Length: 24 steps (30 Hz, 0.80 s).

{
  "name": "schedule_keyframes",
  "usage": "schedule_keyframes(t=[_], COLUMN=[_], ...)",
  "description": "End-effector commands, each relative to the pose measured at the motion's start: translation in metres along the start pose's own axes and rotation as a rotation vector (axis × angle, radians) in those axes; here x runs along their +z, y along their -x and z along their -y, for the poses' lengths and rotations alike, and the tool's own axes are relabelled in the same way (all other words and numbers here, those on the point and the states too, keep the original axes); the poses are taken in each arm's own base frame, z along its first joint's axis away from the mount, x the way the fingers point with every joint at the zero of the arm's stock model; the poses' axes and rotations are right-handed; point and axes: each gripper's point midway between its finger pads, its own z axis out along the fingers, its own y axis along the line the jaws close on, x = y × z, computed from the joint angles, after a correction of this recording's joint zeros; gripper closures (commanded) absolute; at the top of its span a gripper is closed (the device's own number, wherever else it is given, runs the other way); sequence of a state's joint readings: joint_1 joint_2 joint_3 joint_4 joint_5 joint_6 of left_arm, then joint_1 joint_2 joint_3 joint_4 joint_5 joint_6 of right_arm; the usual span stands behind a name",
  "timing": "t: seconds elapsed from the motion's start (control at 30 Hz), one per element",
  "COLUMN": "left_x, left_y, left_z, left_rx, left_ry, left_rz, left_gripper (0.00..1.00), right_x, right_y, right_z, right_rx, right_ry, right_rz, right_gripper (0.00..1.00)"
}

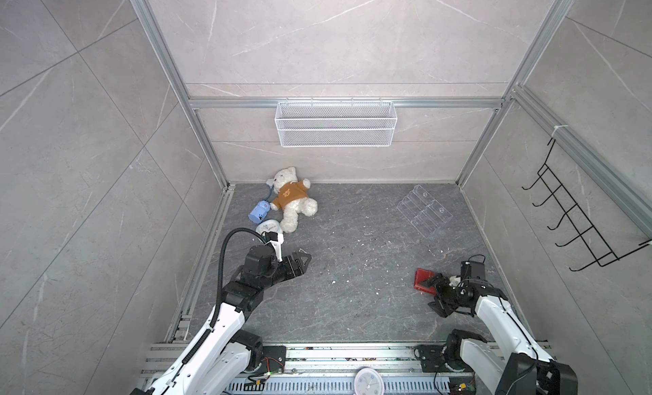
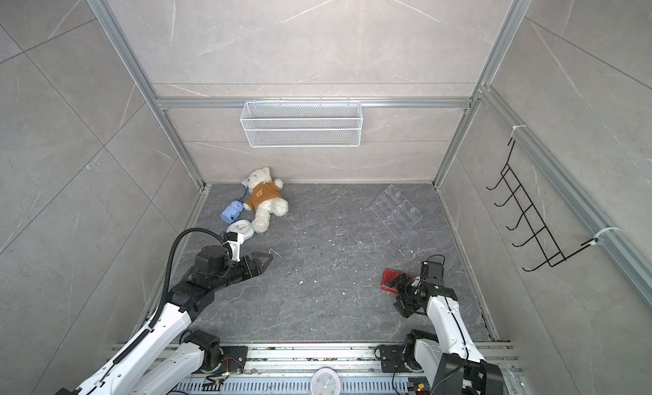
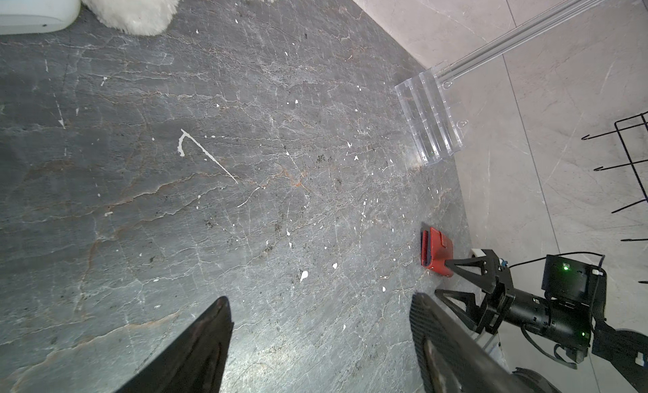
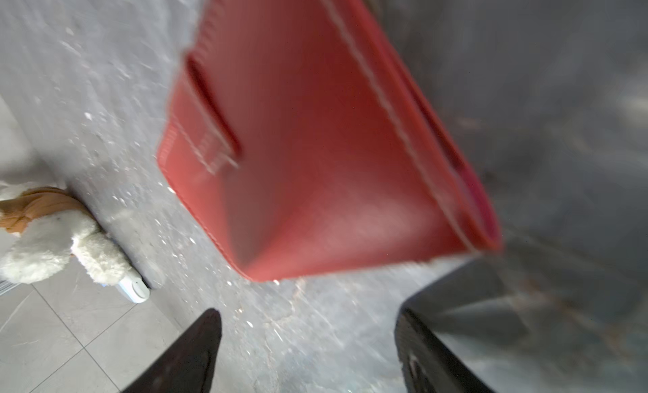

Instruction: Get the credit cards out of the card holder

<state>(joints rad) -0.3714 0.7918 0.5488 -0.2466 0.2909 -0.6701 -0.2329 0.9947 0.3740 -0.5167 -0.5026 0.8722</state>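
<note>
Red leather-like card holder (image 1: 423, 278) (image 2: 390, 277) lies closed on the dark grey stone-look bench (image 1: 352, 270), at the front-right part, close to the right wall. In the left wrist view the card holder (image 3: 437, 249) shows its snap tab across the cover and a darker inner edge on one side. The right wrist view is blurred, but the holder (image 4: 315, 145) fills about a quarter of it.

R gripper (image 1: 431, 292) (image 2: 394, 293) is right at the holder w/ jaws apart, nothing clamped between them. In the left wrist view the R gripper (image 3: 441, 278) has one fingertip over the holder's near edge and the other beside it above the bench; I cannot tell if the tip really touches. From its own camera the R gripper (image 4: 308, 314) has both fingers just short of the red cover.

L gripper (image 1: 305, 261) (image 2: 269, 257) hangs above the bench on the left side, well apart from the holder, pointing approx. toward the middle. Its jaws stand wide and hold nothing (image 3: 319, 298).

Other things:
- A white teddy bear (image 1: 291, 199) in an orange sweater lies at the back left.
- A clear acrylic tiered rack (image 1: 423, 211) (image 3: 429, 117) stands at the back right.
- A white mesh basket (image 1: 335, 123) hangs on the back wall.
- A black wire hook rack (image 1: 571, 220) hangs on the right wall.
</note>
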Motion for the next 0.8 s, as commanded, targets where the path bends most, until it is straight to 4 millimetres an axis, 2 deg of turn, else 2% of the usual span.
schedule_keyframes(t=[0.0,0.07,0.27,0.53,0.77], left_x=[-0.002,-0.003,-0.003,0.001,-0.001], left_y=[0.003,0.003,0.003,0.003,0.002], left_z=[0.009,0.009,0.007,0.006,0.006], left_rx=[0.022,0.024,0.032,0.031,0.039], left_ry=[-0.031,-0.029,-0.020,-0.014,-0.012], left_rz=[0.008,0.010,0.005,-0.003,-0.005], left_gripper=[0.18,0.18,0.19,0.18,0.19], right_x=[0.014,0.018,0.024,0.027,0.041], right_y=[0.018,0.024,0.043,0.062,0.072], right_z=[0.015,0.015,0.009,0.019,0.025], right_rx=[0.030,0.042,0.036,0.044,0.056], right_ry=[-0.057,-0.058,-0.073,-0.157,-0.189], right_rz=[0.074,0.091,0.131,0.195,0.199], right_gripper=[0.23,0.24,0.37,0.46,0.68])
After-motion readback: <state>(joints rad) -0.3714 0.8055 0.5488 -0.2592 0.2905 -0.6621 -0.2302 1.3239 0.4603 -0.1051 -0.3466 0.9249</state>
